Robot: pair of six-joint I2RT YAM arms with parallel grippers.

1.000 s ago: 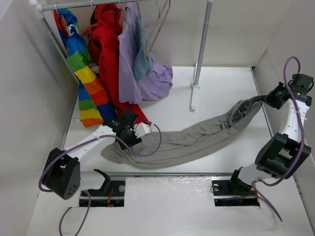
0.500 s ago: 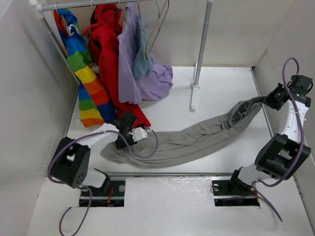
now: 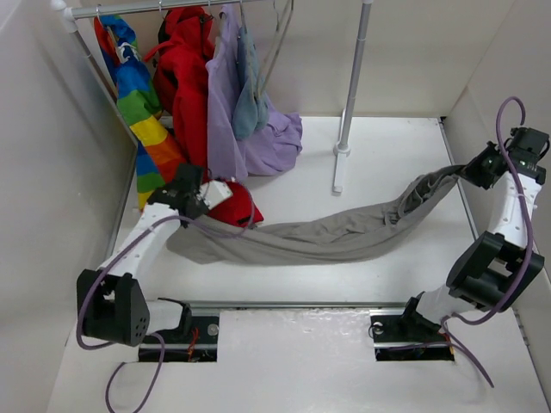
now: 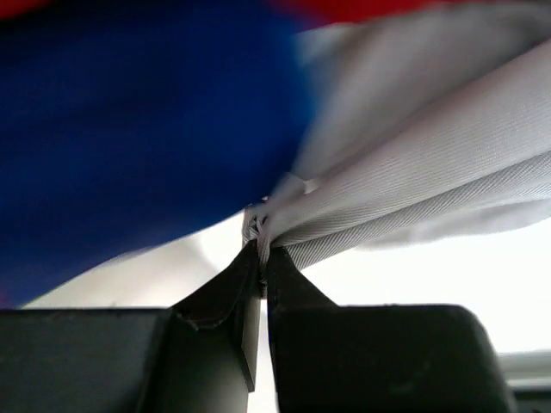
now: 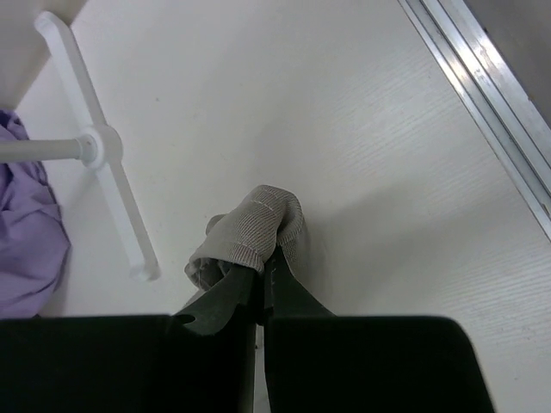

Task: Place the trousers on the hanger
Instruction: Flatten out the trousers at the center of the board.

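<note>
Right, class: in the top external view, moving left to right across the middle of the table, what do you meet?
First the rainbow-striped garment → left hand → trousers, pinched at both ends → right hand.

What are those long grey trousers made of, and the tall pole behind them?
The trousers look like soft, matte woven cloth: fine ribbed lines show close up, and they sag and fold. The pole looks smooth and pale grey, maybe painted metal or plastic; I cannot tell which.
</note>
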